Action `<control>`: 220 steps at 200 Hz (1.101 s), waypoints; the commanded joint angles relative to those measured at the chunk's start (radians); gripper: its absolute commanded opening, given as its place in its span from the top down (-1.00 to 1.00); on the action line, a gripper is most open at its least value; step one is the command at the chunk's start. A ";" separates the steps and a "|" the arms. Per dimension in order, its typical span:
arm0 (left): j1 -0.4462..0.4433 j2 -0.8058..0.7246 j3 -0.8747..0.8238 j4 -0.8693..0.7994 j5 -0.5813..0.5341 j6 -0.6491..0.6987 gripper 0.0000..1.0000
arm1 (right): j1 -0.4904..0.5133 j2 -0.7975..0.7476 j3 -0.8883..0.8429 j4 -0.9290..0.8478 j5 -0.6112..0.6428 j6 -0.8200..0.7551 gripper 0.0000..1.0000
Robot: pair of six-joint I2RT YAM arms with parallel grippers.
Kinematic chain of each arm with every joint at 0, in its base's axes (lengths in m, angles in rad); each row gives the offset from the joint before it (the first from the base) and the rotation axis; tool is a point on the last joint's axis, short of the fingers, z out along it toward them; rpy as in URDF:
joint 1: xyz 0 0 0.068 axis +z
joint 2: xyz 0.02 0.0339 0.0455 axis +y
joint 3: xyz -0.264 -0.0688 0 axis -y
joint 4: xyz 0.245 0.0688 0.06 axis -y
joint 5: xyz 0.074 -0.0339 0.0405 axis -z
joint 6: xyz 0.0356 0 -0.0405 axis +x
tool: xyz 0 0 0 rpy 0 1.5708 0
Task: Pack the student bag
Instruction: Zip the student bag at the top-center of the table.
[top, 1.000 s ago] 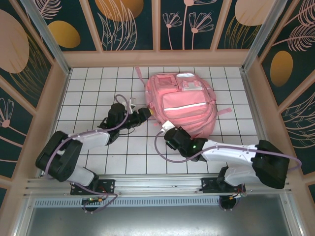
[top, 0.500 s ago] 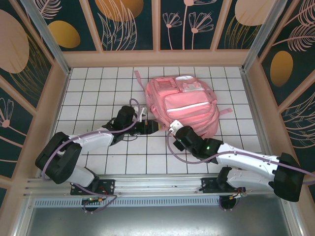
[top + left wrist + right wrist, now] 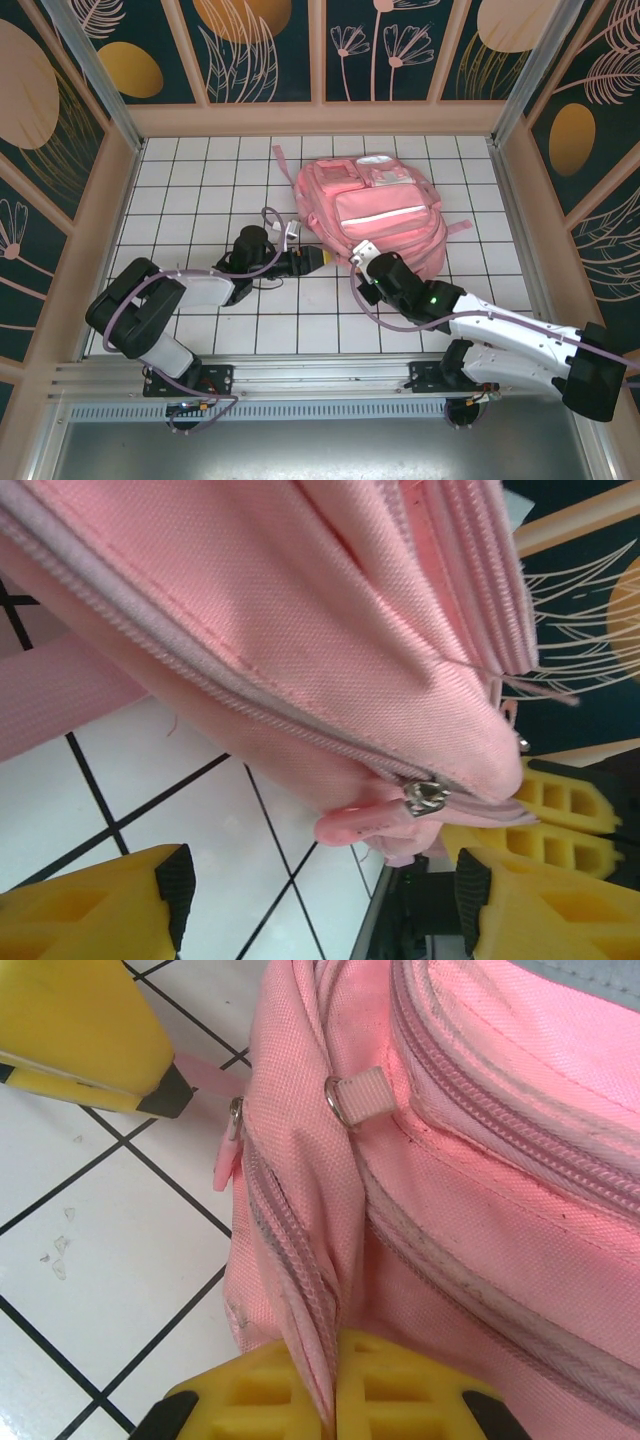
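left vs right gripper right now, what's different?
Left gripper stands open, gripping nothing; right gripper is shut, pinching a fold of the student bag. Left faces the zip pull; right grips fabric farther along that zip. Both have yellow fingers at the bag's near edge.

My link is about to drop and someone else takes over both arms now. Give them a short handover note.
The left gripper is open and aimed at the corner zip pull, not touching it.
The right gripper is shut on a fold of the student bag at its near corner.
The bag lies on the table, toward the far side, with that zip closed.
Done: bag pinned by the right arm.
Left: probably take the pull, run the zip open, then pack.
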 commanded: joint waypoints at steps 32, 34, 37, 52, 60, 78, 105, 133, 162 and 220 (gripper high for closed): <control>-0.092 -0.197 0.104 -0.419 -0.365 0.386 -0.29 | -0.029 -0.038 0.044 0.090 -0.035 0.043 1.00; -0.093 -0.199 0.103 -0.422 -0.374 0.391 -0.28 | -0.031 -0.039 0.045 0.090 -0.037 0.043 1.00; -0.094 -0.203 0.102 -0.425 -0.387 0.399 -0.26 | -0.032 -0.041 0.046 0.090 -0.041 0.044 1.00; -0.109 -0.203 0.088 -0.415 -0.432 0.435 -0.15 | -0.042 -0.046 0.056 0.086 -0.056 0.048 1.00; -0.120 -0.193 0.086 -0.401 -0.438 0.447 -0.11 | -0.047 -0.050 0.062 0.082 -0.065 0.049 1.00; -0.168 -0.151 0.118 -0.423 -0.477 0.489 -0.10 | -0.058 -0.057 0.076 0.073 -0.086 0.053 1.00; -0.217 -0.108 0.158 -0.427 -0.513 0.511 -0.16 | -0.071 -0.059 0.087 0.066 -0.099 0.054 1.00; -0.225 -0.092 0.166 -0.413 -0.515 0.515 -0.15 | -0.082 -0.061 0.087 0.061 -0.112 0.057 1.00; -0.226 -0.065 0.190 -0.410 -0.515 0.517 -0.15 | -0.086 -0.058 0.088 0.064 -0.124 0.058 1.00; -0.247 0.002 0.235 -0.393 -0.477 0.505 -0.01 | -0.097 -0.049 0.088 0.072 -0.141 0.063 1.00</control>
